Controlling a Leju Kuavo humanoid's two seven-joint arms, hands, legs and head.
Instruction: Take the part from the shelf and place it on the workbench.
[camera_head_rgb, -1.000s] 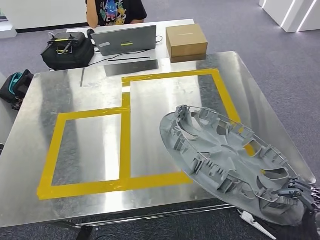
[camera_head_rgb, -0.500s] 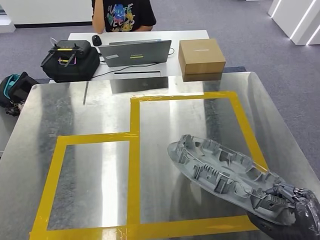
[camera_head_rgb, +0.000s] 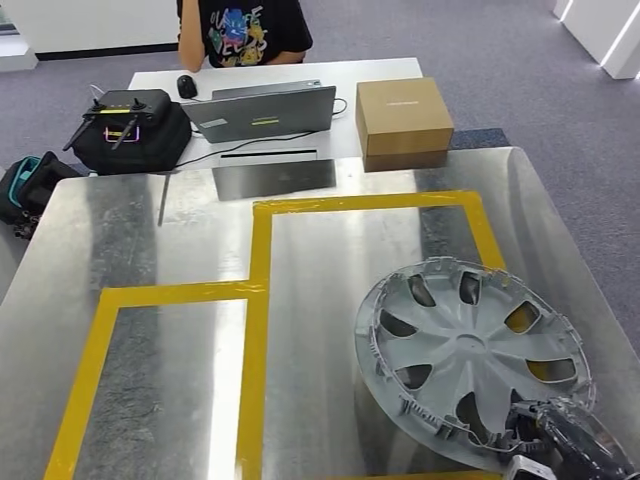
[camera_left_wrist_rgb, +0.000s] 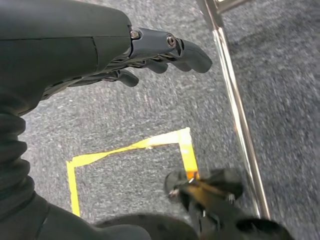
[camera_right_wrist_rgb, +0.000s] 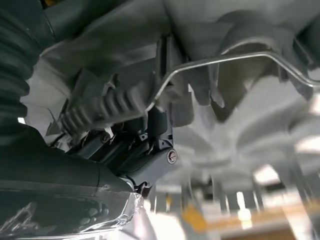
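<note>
Right hand (camera_head_rgb: 555, 432) around one hubcap (camera_head_rgb: 472, 352)

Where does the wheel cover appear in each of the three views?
Head view: wheel cover lies low on the right, over the metal table, its near edge held by the right hand.
Left wrist view: not in it.
Right wrist view: its ribbed grey underside fills the upper picture.
Shared landmark: the right hand at the cover's rim.
</note>
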